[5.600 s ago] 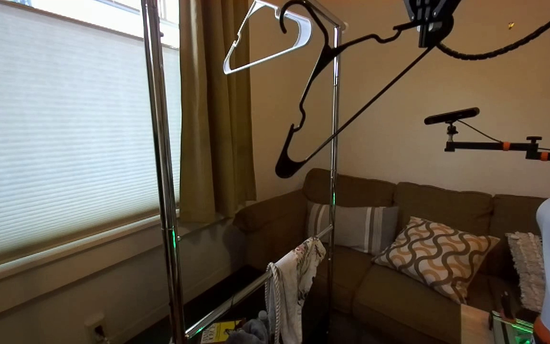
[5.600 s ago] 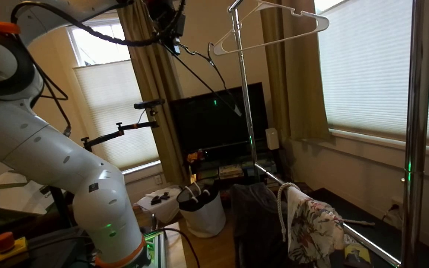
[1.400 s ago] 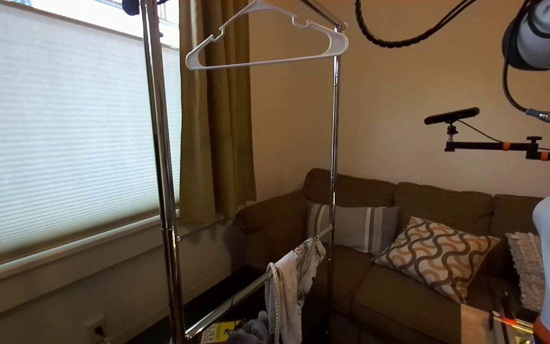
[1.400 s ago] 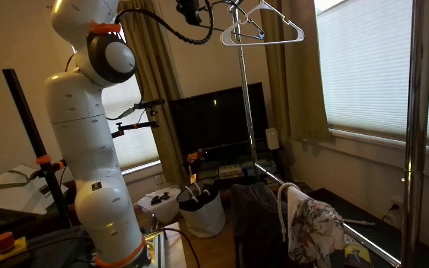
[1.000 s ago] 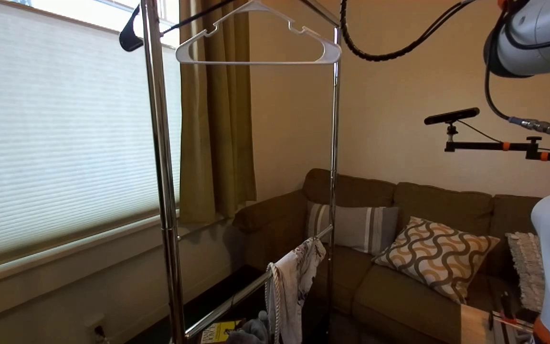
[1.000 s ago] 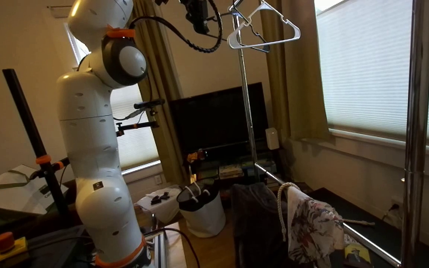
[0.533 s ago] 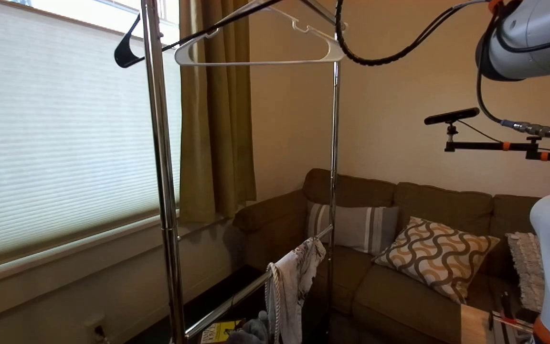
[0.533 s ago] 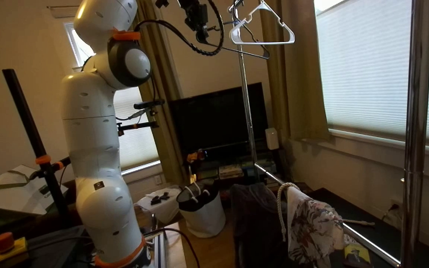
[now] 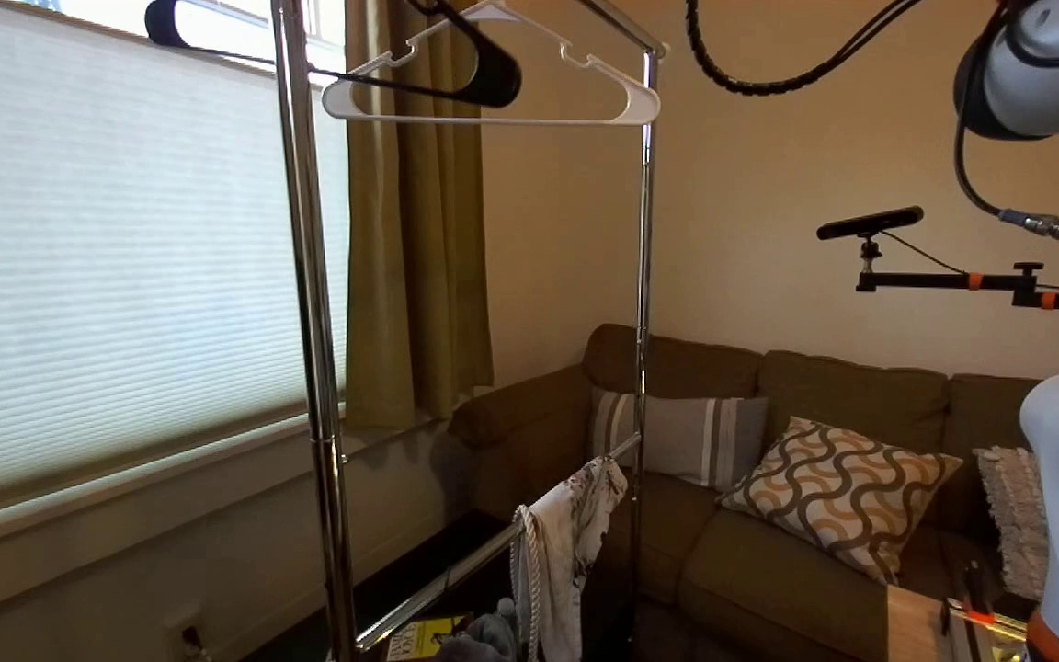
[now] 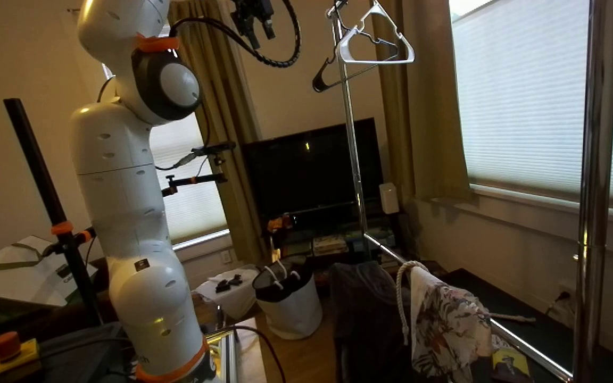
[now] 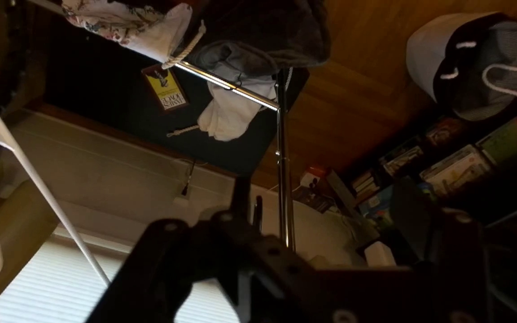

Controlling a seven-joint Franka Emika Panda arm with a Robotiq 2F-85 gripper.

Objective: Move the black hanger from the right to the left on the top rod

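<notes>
My black claw (image 10: pixel 262 40) has its two fingers (image 11: pixel 413 217) spread wide, beside and apart from the thin black triangular plastic clothes hanger (image 10: pixel 321 82). That hanger hangs from the thin silvery metal top rod (image 9: pixel 620 23), near the rod's end above a round chrome pole (image 10: pixel 350 127). In both exterior views a white triangular plastic hanger (image 9: pixel 539 121) overlaps it; I cannot tell whether they touch. Below, a white floral cloth (image 10: pixel 447 324) drapes over the silvery lower crossbar (image 10: pixel 530 349).

White basket (image 10: pixel 291 318) on wooden floor (image 10: pixel 302 355)
</notes>
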